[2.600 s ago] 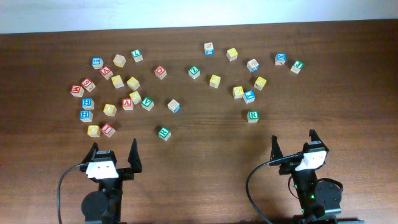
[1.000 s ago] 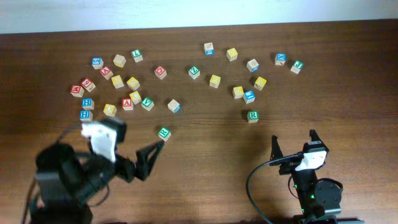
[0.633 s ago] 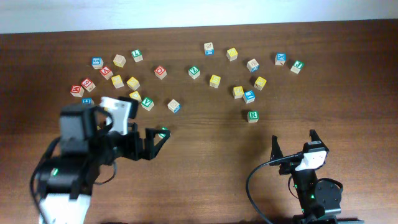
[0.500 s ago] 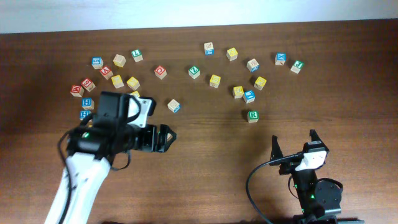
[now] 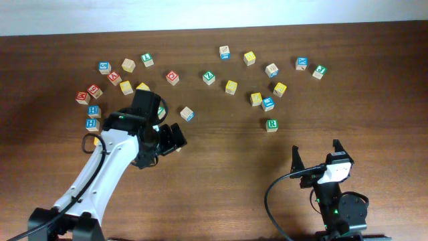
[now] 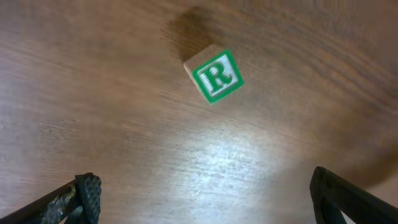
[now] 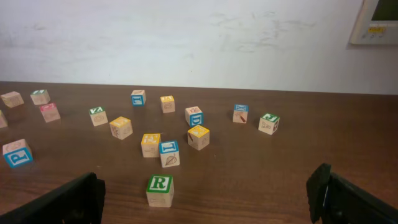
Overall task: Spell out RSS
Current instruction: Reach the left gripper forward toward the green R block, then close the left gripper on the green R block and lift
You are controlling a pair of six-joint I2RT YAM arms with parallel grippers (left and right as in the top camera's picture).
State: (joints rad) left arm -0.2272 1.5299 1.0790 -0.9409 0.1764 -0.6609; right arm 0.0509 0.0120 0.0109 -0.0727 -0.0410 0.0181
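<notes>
A green R block [image 6: 214,76] lies on the wooden table in the left wrist view, ahead of my open left gripper [image 6: 208,208] and between the lines of its fingers [image 6: 87,193]. In the overhead view the left gripper [image 5: 174,137] hovers over that block and hides it. A second green R block [image 5: 271,124] lies right of centre, and it also shows in the right wrist view [image 7: 160,190]. My right gripper [image 5: 315,148] is open and empty near the front edge, well short of that block. I cannot read an S on any block.
Several letter blocks lie scattered across the far half of the table, in a cluster at the left [image 5: 126,87] and a looser spread at the right [image 5: 267,103]. A white wall [image 7: 186,37] stands behind the table.
My left arm has swung out from its rest at the front left and reached over the left green R block. The right arm has not moved.
</notes>
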